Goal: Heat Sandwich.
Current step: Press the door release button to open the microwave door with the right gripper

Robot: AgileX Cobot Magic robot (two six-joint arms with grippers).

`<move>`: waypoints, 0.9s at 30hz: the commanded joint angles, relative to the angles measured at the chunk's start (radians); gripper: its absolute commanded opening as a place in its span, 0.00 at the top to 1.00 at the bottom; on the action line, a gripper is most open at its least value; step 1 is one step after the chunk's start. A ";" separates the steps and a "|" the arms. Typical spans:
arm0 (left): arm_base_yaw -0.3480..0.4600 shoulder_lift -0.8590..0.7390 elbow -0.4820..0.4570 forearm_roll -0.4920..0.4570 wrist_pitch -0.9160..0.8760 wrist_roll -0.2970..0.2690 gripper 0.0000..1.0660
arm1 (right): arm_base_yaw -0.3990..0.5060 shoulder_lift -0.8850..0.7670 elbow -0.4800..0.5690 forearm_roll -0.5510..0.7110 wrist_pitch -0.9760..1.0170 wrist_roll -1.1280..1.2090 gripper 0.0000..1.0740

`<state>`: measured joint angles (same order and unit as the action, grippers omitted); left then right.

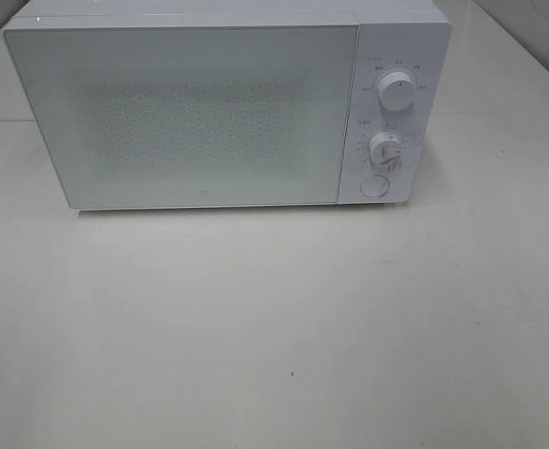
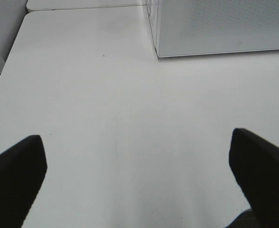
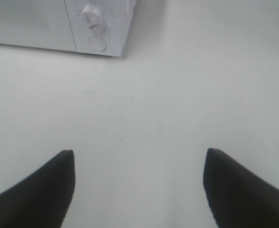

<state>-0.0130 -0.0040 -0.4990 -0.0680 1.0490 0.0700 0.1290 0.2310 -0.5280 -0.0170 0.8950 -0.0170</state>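
— White microwave point(image 1: 190, 112), white table point(image 1: 274, 327), and no sandwich in any view. Where is it?

— I cannot tell. Between either pair of jaws, and beside them, there is only bare table. The door point(image 1: 185, 56) is shut and its window is milky, so whether the sandwich sits behind it is hidden.

— And the grippers?

— Left gripper point(image 2: 135, 140): jaws spread wide, empty, hanging over the table with the microwave's corner well ahead of them. Right gripper point(image 3: 139, 153): jaws also apart, a little less so, empty, with the round button point(image 3: 97, 43) and the lower knob point(image 3: 89, 15) well ahead.

— So what is the step?

— My guess is work at the control panel, and the right gripper looks better placed for it. If the door must open, bring the jaws together first and push the round button with one tip, square on and gently, so the oven does not slide back. If it is the timer, straddle the knob with the jaws level, close on its rim, then turn without dragging sideways.

— Risk?

— Mistaking the upper knob point(image 1: 397, 91) for the lower one. They look alike.
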 commanded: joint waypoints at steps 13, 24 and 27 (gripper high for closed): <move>0.002 -0.029 0.005 -0.001 -0.013 0.000 0.06 | -0.136 -0.207 0.027 0.003 -0.083 0.035 0.33; 0.002 -0.029 0.005 -0.001 -0.013 0.000 0.06 | -0.138 -0.263 0.022 0.003 0.131 0.034 0.33; 0.002 -0.029 0.005 -0.001 -0.013 0.000 0.06 | -0.138 -0.263 0.022 0.006 0.131 0.031 0.33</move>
<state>-0.0130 -0.0040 -0.4990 -0.0680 1.0490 0.0700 -0.0020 -0.0030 -0.5070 -0.0150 1.0250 0.0110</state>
